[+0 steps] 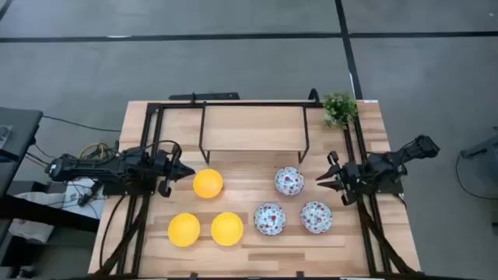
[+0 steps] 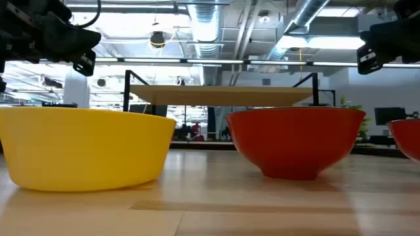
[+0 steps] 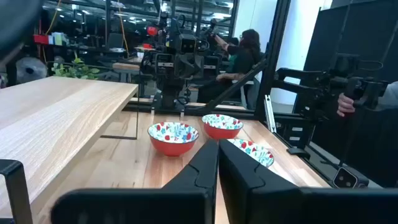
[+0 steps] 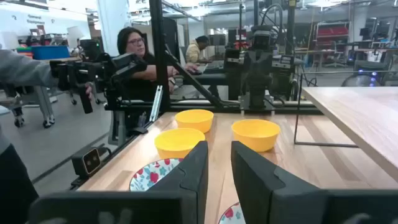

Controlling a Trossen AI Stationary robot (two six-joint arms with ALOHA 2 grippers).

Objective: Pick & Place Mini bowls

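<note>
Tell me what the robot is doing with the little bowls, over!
Left gripper fingers shut, empty. Right gripper fingers slightly apart, empty. Three glossy yellow round bowls and three floral speckled round bowls on the wooden table, untouched. Nothing in the way.

Third floral bowl (image 2: pixel 408 136), edge-cropped
</note>
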